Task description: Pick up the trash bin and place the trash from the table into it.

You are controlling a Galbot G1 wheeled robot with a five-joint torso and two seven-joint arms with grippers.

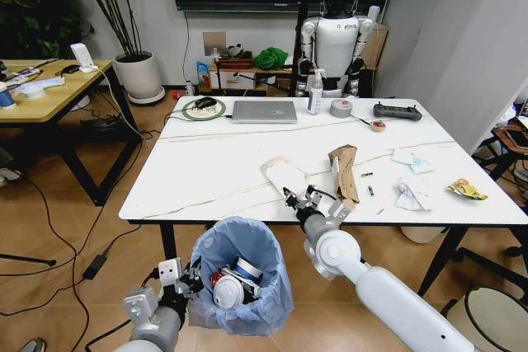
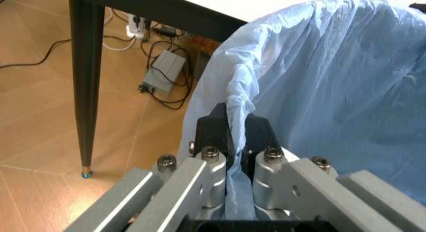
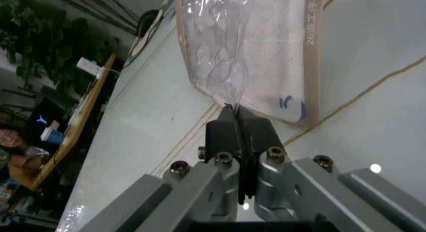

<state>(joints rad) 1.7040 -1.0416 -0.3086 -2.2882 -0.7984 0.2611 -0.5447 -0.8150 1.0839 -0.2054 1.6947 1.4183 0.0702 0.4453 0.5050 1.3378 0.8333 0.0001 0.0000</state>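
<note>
Below the counter point(image 1: 206, 195) edge, the left claw point(image 2: 232, 134) pinches the trash bin's point(image 1: 239, 274) bag rim, holding it ready, while the right claw point(image 3: 238, 127) clamps a clear plastic wrapper point(image 3: 226, 47).

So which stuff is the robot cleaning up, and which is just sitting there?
Part of the job:
- trash bin, held at its bag rim by the left gripper
- clear packet, pinched by the right gripper
- torn brown box
- white papers
- yellow wrapper

Just lying about:
- laptop
- tape roll
- spray bottle
- black controller
</note>
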